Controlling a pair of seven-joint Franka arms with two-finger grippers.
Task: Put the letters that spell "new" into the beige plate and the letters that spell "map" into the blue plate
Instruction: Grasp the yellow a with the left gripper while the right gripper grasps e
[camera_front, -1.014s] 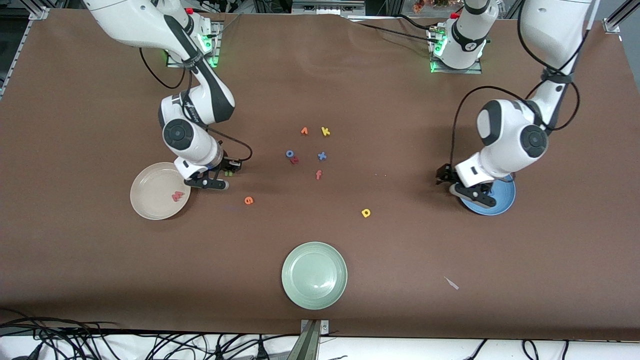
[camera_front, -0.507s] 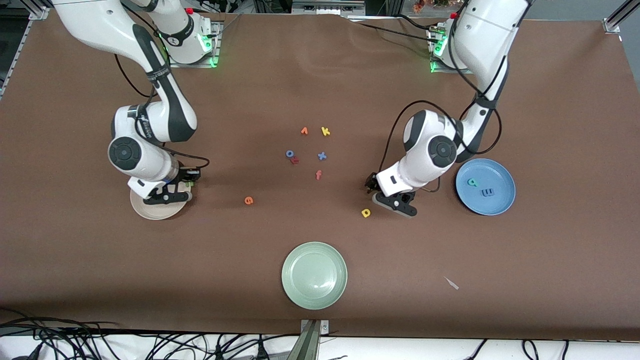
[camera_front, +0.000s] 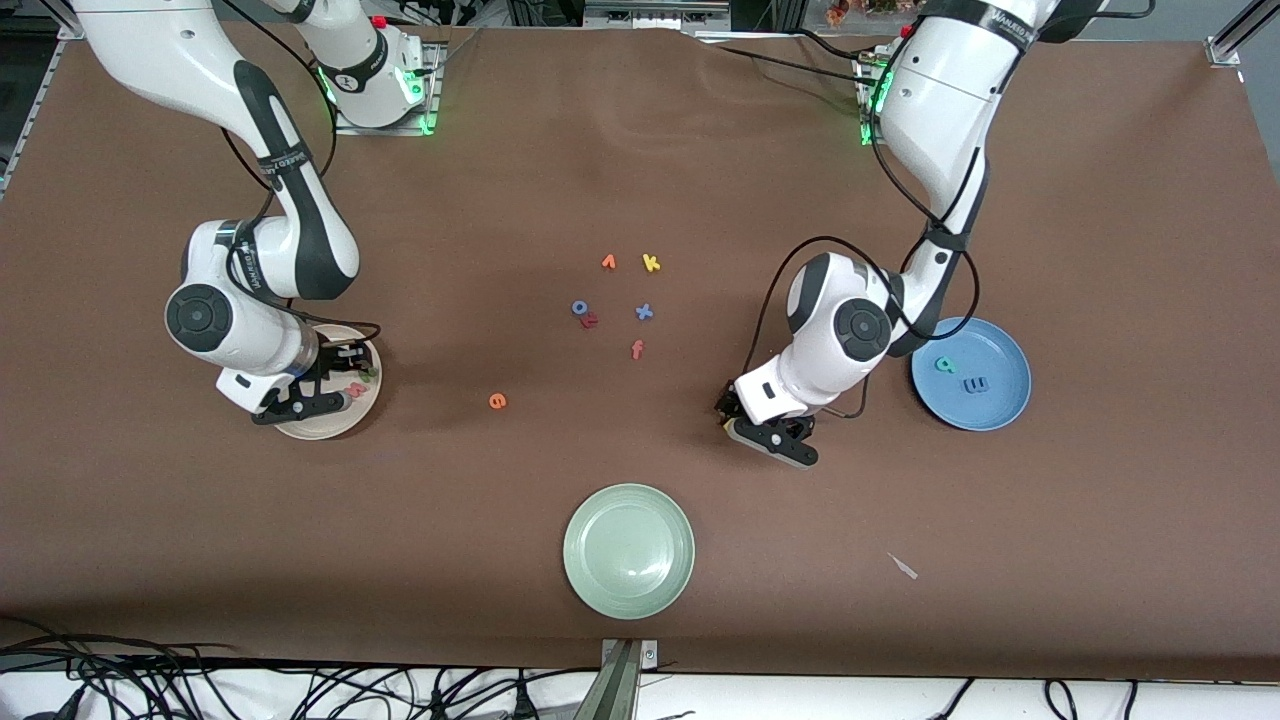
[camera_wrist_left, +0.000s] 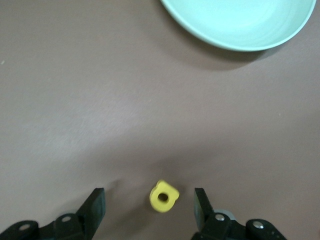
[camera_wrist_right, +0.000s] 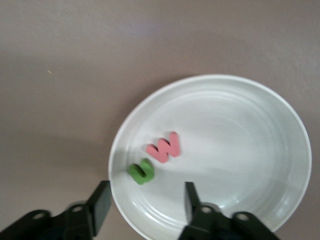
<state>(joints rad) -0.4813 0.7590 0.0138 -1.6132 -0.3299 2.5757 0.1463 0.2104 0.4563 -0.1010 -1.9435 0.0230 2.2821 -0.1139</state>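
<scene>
We're over the brown table (camera_wrist_left: 100, 100) with the left gripper (camera_wrist_left: 148, 210), its 2 black fingers (camera_wrist_left: 94, 207) spread wide apart. The yellow a (camera_wrist_left: 163, 196) lies flat on the table between them, touching neither, a shade closer to the other finger. Up at 1 o'clock, well apart from the letter, sits the pale green plate (camera_wrist_left: 240, 25), cut off by the edge.
</scene>
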